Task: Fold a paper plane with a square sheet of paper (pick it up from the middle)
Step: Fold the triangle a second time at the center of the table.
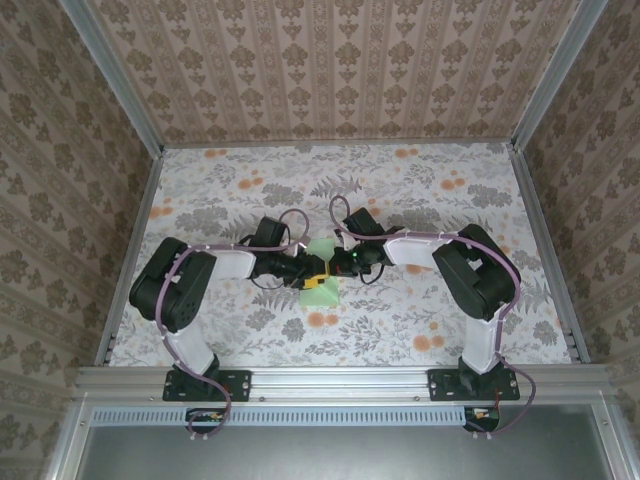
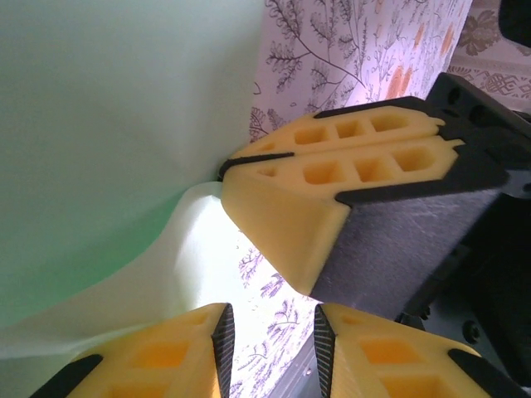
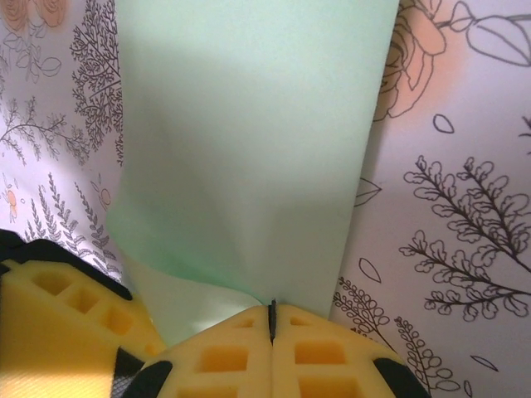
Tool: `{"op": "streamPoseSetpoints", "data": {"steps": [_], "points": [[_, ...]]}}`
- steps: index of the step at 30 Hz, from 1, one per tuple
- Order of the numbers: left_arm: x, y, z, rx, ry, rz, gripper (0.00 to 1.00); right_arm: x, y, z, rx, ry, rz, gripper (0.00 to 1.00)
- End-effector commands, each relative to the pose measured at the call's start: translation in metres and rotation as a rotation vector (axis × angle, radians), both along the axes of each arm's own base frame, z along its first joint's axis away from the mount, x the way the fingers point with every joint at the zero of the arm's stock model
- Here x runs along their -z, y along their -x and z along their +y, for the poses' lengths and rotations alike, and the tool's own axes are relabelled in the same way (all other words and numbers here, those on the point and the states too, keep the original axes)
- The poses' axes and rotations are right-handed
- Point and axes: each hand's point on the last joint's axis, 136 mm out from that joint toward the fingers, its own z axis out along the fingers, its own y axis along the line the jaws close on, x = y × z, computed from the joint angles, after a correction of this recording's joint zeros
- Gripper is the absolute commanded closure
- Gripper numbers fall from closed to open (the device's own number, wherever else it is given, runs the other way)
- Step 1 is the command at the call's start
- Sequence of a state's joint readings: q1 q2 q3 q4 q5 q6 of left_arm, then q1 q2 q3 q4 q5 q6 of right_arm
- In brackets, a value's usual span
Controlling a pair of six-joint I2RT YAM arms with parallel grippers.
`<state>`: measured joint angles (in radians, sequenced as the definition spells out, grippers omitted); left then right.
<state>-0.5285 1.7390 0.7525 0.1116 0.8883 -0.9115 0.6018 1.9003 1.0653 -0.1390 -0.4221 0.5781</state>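
Though indistinct from above, the right hand grasps the square sheet of paper over the floral counter; left hand released.

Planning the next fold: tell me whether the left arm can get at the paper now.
Probably yes. The left end effector sits open right beside the paper, whose edge curls by one finger. The right end effector pinches it close by, yet seems to leave room.

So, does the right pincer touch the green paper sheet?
Touching. In the right wrist view, the right pincer is shut on an edge of the paper sheet.
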Motion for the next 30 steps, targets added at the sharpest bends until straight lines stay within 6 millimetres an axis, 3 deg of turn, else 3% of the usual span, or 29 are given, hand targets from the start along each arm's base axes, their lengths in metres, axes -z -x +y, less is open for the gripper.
{"op": "streamPoseSetpoints", "data": {"steps": [1, 30], "points": [[-0.010, -0.003, 0.002, 0.005, 0.001, -0.044, 0.66, 0.006, -0.003, -0.002, -0.001, 0.028, 0.005, 1.00], [0.016, 0.004, 0.005, 0.014, -0.038, 0.022, 0.67, 0.012, -0.001, -0.008, 0.007, 0.058, 0.017, 1.00]]}}
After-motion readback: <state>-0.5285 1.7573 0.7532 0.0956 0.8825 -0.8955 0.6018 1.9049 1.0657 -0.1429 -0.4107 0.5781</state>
